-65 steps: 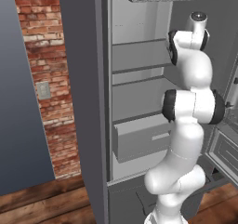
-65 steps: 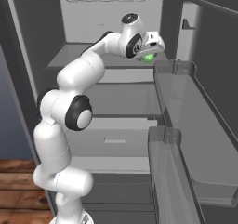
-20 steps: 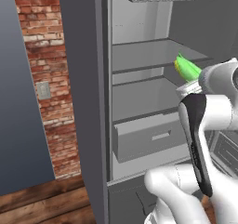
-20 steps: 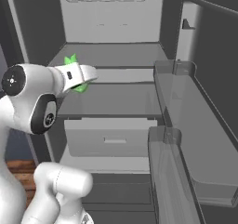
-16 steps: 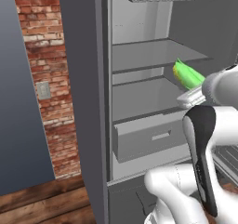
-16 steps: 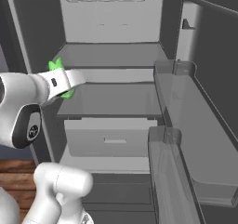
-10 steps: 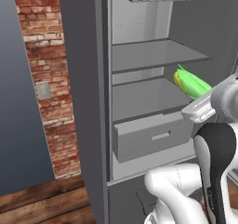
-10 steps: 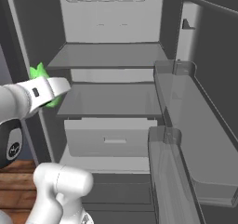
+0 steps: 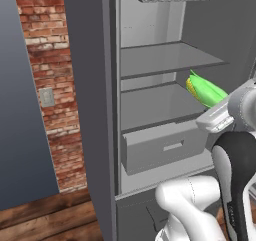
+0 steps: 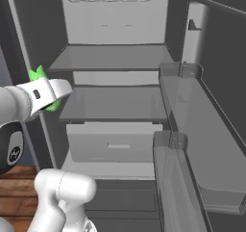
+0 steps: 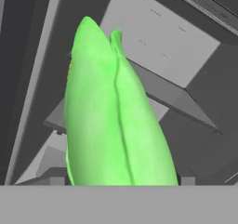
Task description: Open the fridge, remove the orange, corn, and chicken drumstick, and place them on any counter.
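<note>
Now the fridge stands open, its shelves bare. The arm is carrying the corn out in front of the fridge shelves, the gripper closed on it. Best to keep the hold firm and swing clear of the fridge door toward a bench. Since a second ago the corn has barely moved.

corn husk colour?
Bright green husk on the corn, with yellow kernels peeking out; hand view shows it best.

No legible text or labels.
</note>
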You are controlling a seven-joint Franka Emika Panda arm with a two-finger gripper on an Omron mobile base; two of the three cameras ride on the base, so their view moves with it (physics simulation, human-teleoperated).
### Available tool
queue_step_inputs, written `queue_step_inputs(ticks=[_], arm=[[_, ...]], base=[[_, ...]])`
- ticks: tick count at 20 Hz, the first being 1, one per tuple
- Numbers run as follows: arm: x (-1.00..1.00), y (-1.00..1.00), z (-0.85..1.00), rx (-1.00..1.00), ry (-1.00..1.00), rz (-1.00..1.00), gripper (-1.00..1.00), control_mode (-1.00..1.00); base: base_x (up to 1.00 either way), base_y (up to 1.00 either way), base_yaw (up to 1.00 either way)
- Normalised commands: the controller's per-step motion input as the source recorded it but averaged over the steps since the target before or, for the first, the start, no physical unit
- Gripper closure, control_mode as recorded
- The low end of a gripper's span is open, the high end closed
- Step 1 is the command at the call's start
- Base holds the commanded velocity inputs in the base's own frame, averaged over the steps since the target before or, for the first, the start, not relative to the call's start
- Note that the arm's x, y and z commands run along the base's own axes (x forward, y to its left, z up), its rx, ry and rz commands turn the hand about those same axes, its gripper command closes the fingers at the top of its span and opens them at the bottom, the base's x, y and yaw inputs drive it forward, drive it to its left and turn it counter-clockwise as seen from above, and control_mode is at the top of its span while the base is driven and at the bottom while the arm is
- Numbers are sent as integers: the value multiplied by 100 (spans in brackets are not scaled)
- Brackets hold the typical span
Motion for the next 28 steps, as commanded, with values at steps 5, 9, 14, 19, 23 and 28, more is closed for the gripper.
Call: queue_step_inputs(ticks=[5,9,14,19,23,28], arm=[[0,0,0,0,0,0,100,-100],[0,0,0,0,0,0,100,100],[0,0,0,0,0,0,100,100],[0,0,0,0,0,0,100,100],[0,0,0,0,0,0,100,100],[0,0,0,0,0,0,100,100]], base=[[0,0,0],[-36,0,0],[-98,1,-27],[-100,33,-50],[-100,64,-50],[-100,66,-47]])
